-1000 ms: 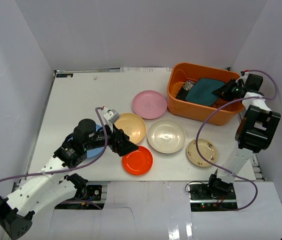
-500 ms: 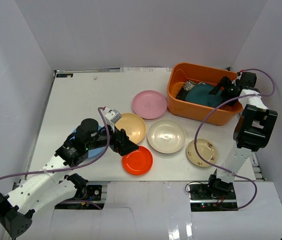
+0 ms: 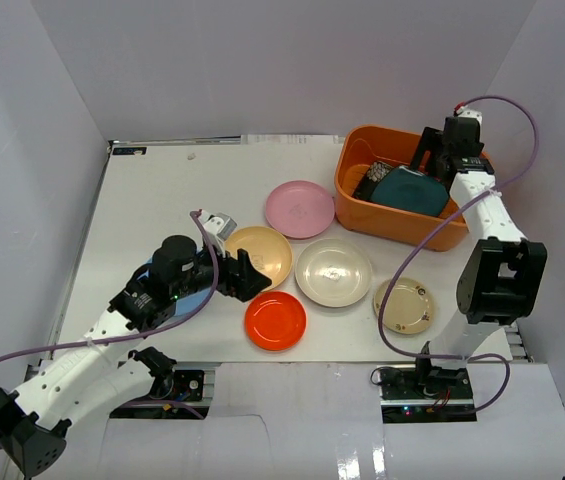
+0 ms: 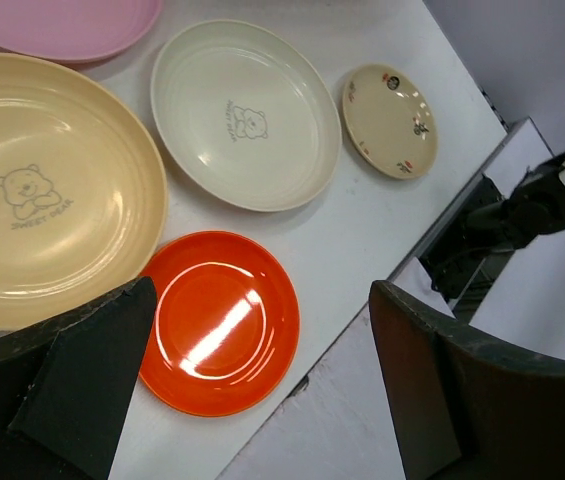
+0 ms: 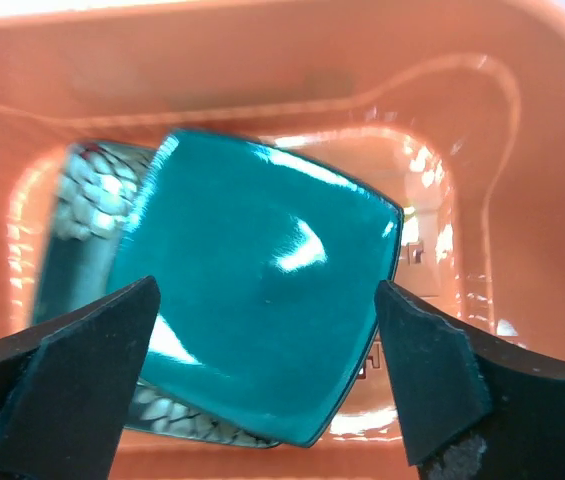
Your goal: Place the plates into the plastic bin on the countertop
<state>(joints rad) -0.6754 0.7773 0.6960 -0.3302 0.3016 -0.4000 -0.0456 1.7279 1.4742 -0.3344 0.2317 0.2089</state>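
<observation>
The right gripper (image 3: 430, 158) has let go and drawn back, jaws wide and empty. The teal plate (image 5: 262, 290) now lies in the bin (image 3: 402, 228), upper right: one more done. The left gripper (image 3: 246, 274), open and empty, hovers by the red plate (image 3: 275, 320).

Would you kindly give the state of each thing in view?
Orange plastic bin: holds two plates.
Black patterned square plate: in bin, underneath.
Square dark teal plate: in bin, atop patterned plate.
Round pink plate: on white countertop.
Round yellow plate: on countertop.
Round cream plate: on countertop.
Red-orange plate: on countertop.
Small beige plate: on countertop.
Left gripper: open, empty.
Right gripper: open, empty.
</observation>
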